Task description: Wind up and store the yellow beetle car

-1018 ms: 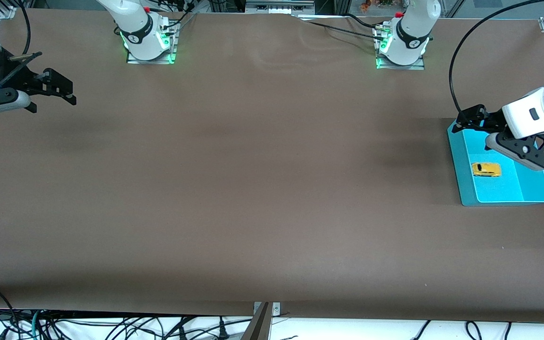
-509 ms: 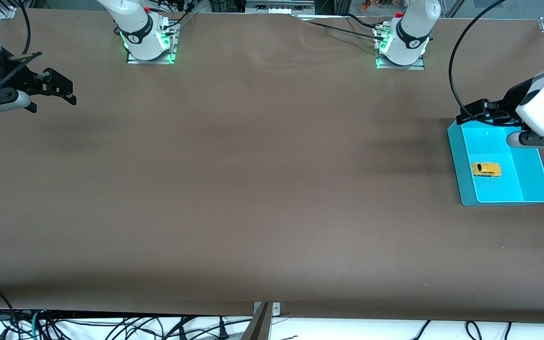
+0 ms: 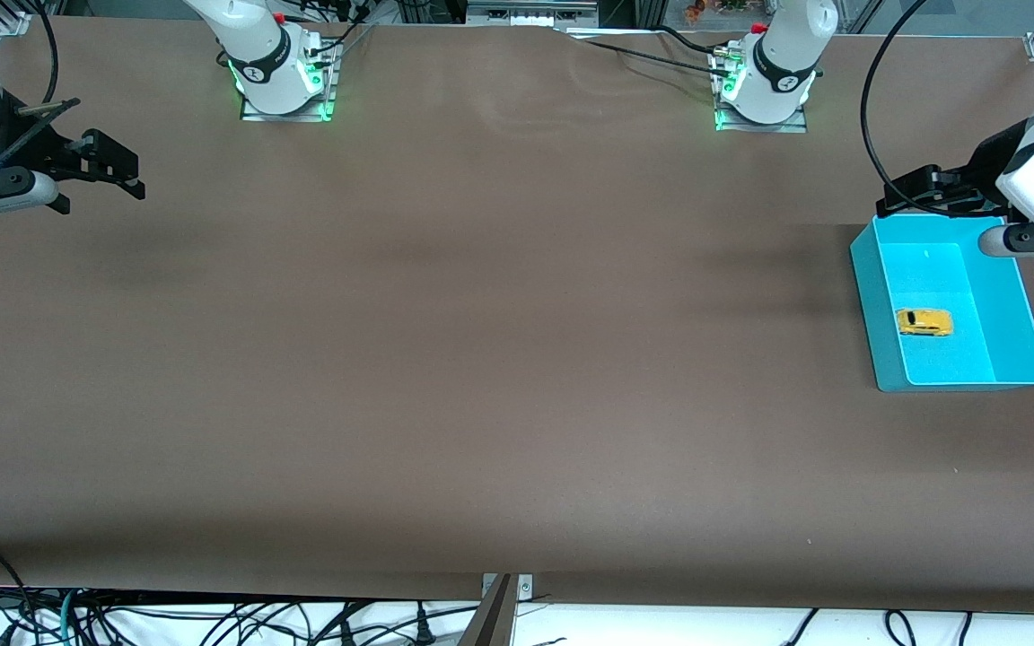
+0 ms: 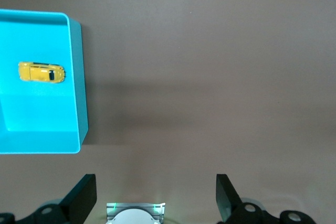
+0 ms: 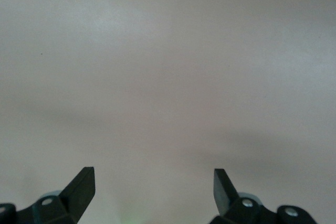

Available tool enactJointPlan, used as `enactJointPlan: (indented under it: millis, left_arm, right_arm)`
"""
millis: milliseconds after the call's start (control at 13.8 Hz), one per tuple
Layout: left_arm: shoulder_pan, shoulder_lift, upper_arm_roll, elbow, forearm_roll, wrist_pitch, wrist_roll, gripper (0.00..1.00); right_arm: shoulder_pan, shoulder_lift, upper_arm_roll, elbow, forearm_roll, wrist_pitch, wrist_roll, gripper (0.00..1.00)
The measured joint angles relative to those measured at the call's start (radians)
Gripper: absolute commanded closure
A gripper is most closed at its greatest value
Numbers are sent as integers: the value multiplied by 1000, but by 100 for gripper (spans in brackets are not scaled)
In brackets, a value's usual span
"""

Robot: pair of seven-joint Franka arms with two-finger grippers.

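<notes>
The yellow beetle car (image 3: 924, 322) lies on the floor of a cyan bin (image 3: 867, 296) at the left arm's end of the table. In the left wrist view the car (image 4: 42, 72) sits inside the bin (image 4: 76, 77), apart from its walls. My left gripper (image 3: 898, 202) hangs open and empty over the bin's rim on the arm bases' side, clear of the car; its fingers (image 4: 84, 195) frame bare table. At the right arm's end my right gripper (image 3: 104, 199) waits open and empty over bare table, as the right wrist view shows (image 5: 154, 187).
Both arm bases (image 3: 284, 81) (image 3: 764, 85) stand along the table edge farthest from the front camera. A black cable (image 3: 867, 135) loops from the left arm above the bin. Loose cables (image 3: 212, 624) lie below the table's near edge.
My left gripper has drawn back from over the bin's inside toward the rim on the arm bases' side, its wrist turning. The car and the right arm have not moved.
</notes>
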Motion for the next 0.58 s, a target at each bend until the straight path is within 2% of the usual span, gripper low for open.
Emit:
enactJointPlan:
  millis: [582]
  left_arm:
    - [-1, 17, 8, 0, 0, -1, 0, 0]
  right_arm:
    - [0, 0, 0, 0, 0, -1, 0, 0]
